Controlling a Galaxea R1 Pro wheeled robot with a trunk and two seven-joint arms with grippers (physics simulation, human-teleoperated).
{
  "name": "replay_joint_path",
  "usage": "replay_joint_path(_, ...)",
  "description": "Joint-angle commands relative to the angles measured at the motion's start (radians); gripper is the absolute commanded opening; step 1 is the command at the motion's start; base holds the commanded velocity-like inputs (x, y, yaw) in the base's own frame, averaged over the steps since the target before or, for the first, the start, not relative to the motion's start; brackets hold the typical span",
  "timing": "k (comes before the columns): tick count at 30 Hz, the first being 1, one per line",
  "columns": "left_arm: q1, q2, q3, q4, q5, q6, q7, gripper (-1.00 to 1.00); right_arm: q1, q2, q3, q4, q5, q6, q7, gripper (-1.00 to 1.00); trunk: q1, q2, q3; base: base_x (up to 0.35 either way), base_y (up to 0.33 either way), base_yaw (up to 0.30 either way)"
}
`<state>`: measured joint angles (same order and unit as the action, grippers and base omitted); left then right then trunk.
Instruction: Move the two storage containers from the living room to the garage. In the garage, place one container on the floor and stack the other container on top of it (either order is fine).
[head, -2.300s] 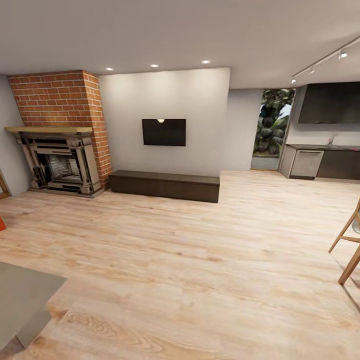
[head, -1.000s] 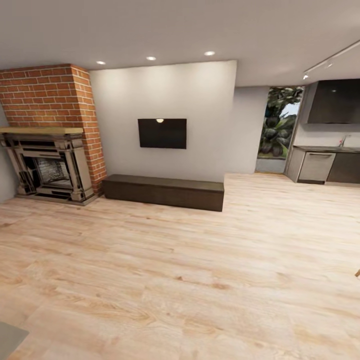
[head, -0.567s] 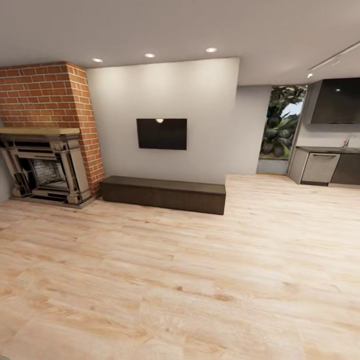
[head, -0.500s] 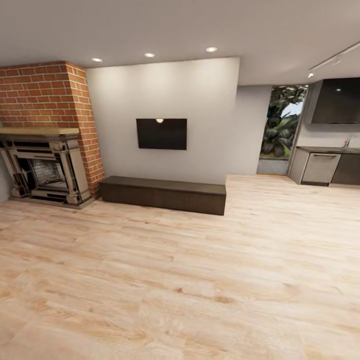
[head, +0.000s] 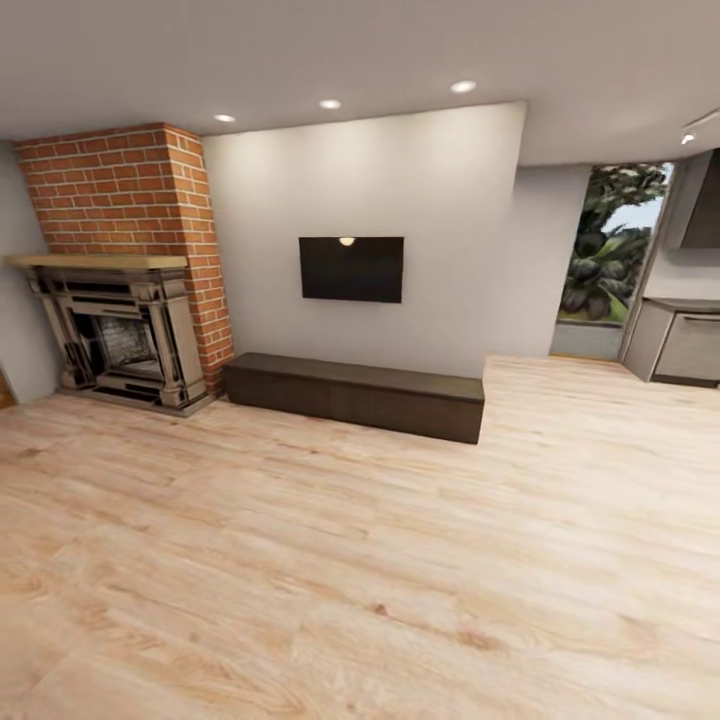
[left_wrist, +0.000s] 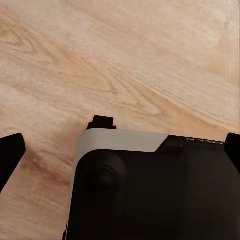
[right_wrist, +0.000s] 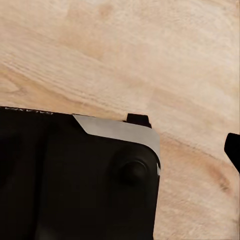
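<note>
Living room, head view; landmark taken as the long dark bench (head: 355, 396) standing on the light wood plank floor (head: 350, 580) against the grey-white wall (head: 365, 180). Off the bench's left end stood the brick fireplace (head: 125, 265) with a wooden mantel (head: 98, 261) and a dark metal surround (head: 125, 340), close to the bench end; whether they touched could not be told. Directly above the bench hung the black wall TV (head: 351, 269), a small light reflected at its top edge; recessed ceiling lights (head: 330, 104) ran in a row over the bench. Beyond the bench's right end a glass door (head: 610, 260) showed green foliage outside; further right, a grey kitchen cabinet (head: 685, 345).

Left wrist view: left gripper (left_wrist: 120, 150) spread wide, dark fingertips (left_wrist: 11, 152) at opposite picture edges, holding nothing, the robot's dark base (left_wrist: 150, 190) and plank floor beyond. Right wrist view: one right-gripper fingertip (right_wrist: 233, 147) at the picture edge; its spread could not be told.
</note>
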<state>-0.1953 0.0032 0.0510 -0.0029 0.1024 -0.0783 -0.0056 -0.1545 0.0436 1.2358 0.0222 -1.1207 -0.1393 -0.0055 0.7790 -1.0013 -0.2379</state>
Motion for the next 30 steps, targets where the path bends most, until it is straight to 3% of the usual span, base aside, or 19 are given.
replay_joint_path(1, -0.001, 0.0, 0.004, 0.001, 0.006, -0.003, -0.001, 1.0, 0.0, 0.001, 0.008, 0.002, -0.007, -0.003, -0.001, 1.0, 0.001, -0.001, -0.001, 0.323, 0.0, 0.267)
replay_joint_path(18, -0.001, 0.0, 0.004, 0.001, 0.006, -0.003, -0.001, 1.0, 0.0, 0.001, 0.008, 0.002, -0.008, -0.003, 0.0, 1.0, 0.001, -0.001, -0.001, 0.323, 0.0, 0.262)
replay_joint_path(30, -0.001, 0.0, 0.004, 0.001, 0.006, -0.003, -0.001, 1.0, 0.0, -0.001, 0.006, 0.002, -0.01, -0.008, 0.001, 1.0, 0.001, -0.001, -0.001, 0.323, 0.0, 0.021)
